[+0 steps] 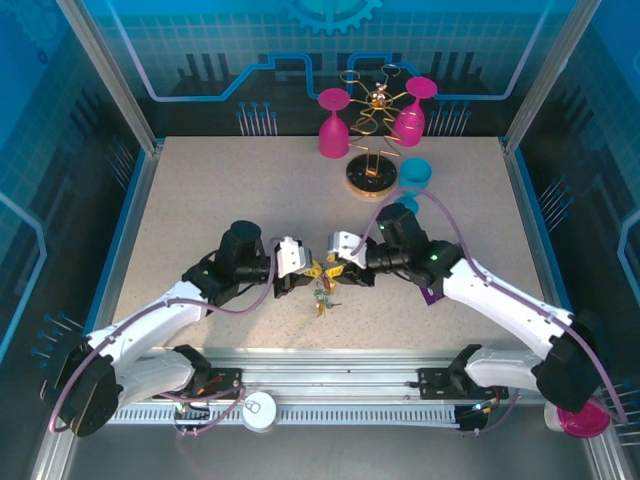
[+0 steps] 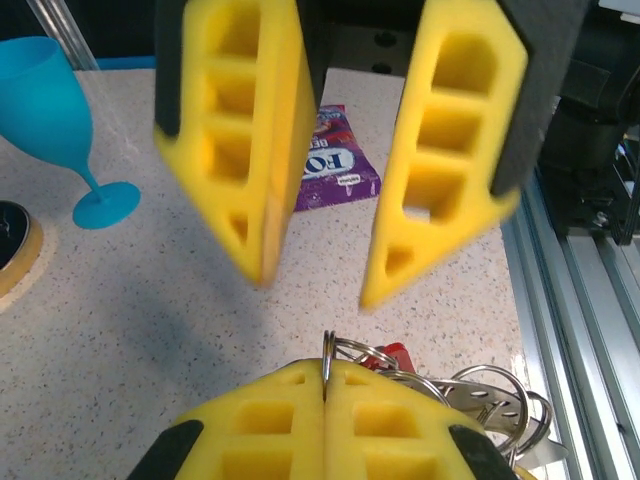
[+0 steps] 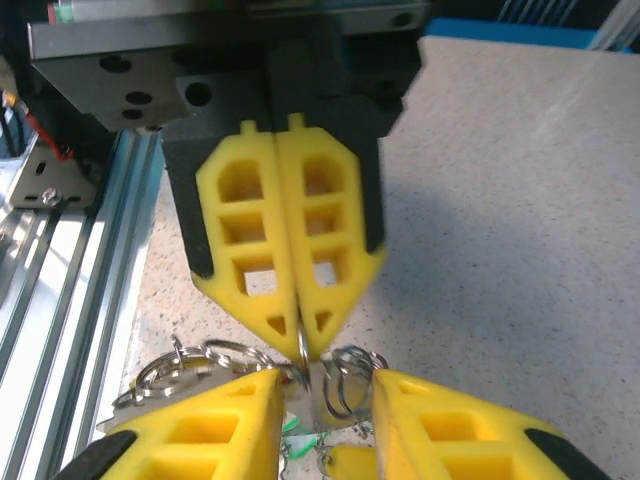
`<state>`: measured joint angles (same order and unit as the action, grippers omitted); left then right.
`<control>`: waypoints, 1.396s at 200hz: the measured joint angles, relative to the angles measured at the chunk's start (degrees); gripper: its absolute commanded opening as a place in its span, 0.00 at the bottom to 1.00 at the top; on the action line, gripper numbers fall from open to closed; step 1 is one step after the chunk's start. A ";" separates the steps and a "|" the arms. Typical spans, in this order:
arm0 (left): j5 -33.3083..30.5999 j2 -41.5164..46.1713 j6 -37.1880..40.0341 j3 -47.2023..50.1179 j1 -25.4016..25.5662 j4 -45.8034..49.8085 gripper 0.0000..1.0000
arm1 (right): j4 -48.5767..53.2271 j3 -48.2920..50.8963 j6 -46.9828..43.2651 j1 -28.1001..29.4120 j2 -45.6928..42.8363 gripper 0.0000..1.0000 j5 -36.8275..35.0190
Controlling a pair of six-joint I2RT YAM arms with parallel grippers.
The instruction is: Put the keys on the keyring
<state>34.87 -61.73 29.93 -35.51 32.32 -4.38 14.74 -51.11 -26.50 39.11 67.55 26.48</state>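
From above, my two arms meet nose to nose over the table (image 1: 200, 200), just below the middle of the frame.

The left gripper (image 1: 308, 270) is clenched. In its wrist view the two yellow fingers (image 2: 270, 420) press flat together at the bottom edge. A thin wire loop, the keyring (image 2: 327, 352), is pinched in their seam and stands up edge-on from the tips. More silvery coils (image 2: 480, 395) spill toward the lower right of that frame, with a red key head (image 2: 398, 354) tucked among them.

The right gripper (image 3: 328, 395) is released. Its yellow fingers stand apart at the bottom of its own view. A small wire coil (image 3: 345, 380) sits in the gap, touching neither finger as far as I can tell.

The keys (image 1: 322, 293), a tiny bunch with green showing, sit just below both sets of fingertips in the overhead view. They hang clear of the surface.

The relation that matters to me is that the pinched loop points from the left fingertips straight at the parted right ones, with its flat plane in line with the left seam. I judge the right arm to be the one free to work a key onto it.

A purple packet (image 2: 335, 165) and a blue goblet (image 2: 50, 110) lie well beyond, in the upper part of the left wrist view.
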 measured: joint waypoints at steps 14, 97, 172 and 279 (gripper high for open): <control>-0.02 0.50 -1.18 2.45 0.00 -3.58 0.00 | -1.31 2.25 1.99 -1.07 -1.95 0.31 0.50; 0.90 0.90 -6.47 6.78 0.07 -14.32 0.00 | -9.40 6.80 9.46 -1.22 -0.79 0.30 5.16; -0.13 1.18 -8.59 7.32 0.09 -16.94 0.00 | -11.87 10.95 14.53 -0.83 -1.46 0.39 5.86; -0.13 1.16 -9.99 7.50 0.11 -18.45 0.00 | -17.57 11.76 18.01 1.77 1.05 0.00 1.97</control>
<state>34.74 -60.58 19.94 -28.01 32.42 -22.83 -2.83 -39.35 -8.49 40.88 68.60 28.45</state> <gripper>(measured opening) 0.050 0.063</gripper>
